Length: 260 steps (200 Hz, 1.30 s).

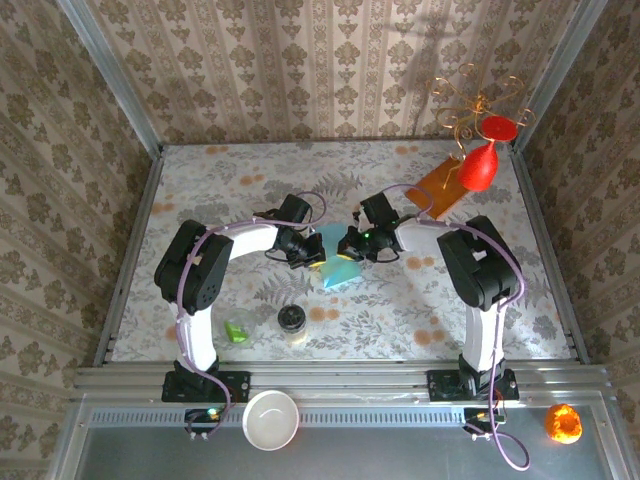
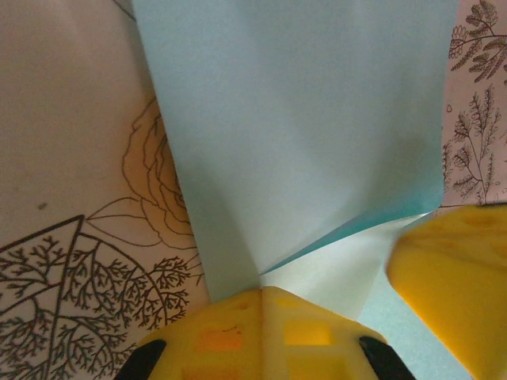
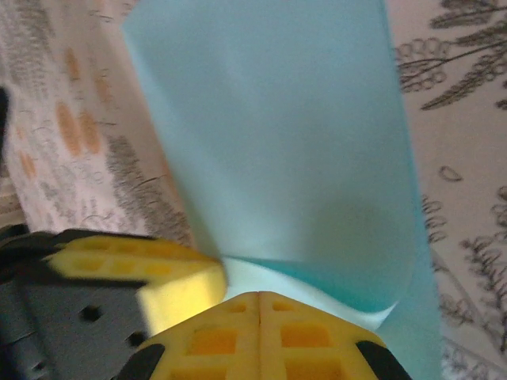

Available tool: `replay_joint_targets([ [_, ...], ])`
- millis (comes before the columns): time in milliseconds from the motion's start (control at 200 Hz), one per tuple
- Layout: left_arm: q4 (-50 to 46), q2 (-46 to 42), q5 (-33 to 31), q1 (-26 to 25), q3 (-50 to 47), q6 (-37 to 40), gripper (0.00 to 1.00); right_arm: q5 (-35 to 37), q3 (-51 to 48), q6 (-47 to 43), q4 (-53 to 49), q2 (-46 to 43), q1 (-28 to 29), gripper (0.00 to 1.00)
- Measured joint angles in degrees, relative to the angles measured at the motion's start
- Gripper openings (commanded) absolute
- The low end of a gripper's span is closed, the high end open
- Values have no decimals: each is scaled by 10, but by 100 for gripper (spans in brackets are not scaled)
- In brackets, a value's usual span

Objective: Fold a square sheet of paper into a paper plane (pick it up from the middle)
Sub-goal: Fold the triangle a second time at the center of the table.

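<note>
Left gripper (image 2: pixel 261 317) and right gripper (image 3: pixel 260 317) both pinched shut on the sheet (image 1: pixel 342 272), tips just beside each other, facing from left and right. Sheet at the middle of the table (image 1: pixel 450 310), between the two, bent into a fold near the pinches, whether creased or only curved not clear. To do the fold well: keep both pinches firm, bring the halves together evenly with edges matched, then press down slowly, without pulling apart, to avoid tearing.
</note>
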Motion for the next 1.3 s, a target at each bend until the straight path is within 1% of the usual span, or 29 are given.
replay_joint_targets([
  [185, 0, 0, 0, 0, 0, 0, 0, 0, 12, 0, -14, 19, -24, 4],
  [355, 3, 0, 6, 2, -1, 7, 0, 2, 12, 0, -15, 19, -72, 5],
  [535, -2, 5, 17, 6, 5, 31, 0, 25, 2, -11, -18, -12, -90, 5],
  [675, -11, 21, 35, 13, 26, 67, 0, 24, -14, -15, -16, -57, -72, 6],
  [790, -15, 37, 52, 21, 45, 94, 0, 11, -15, -12, -4, -63, -44, 5],
  [1025, -16, 43, 66, 27, 50, 110, 0, -17, -16, 3, 12, -27, 8, 5],
  [1300, -16, 43, 72, 29, 50, 110, 0, -18, -16, 7, 7, 7, 8, 4],
])
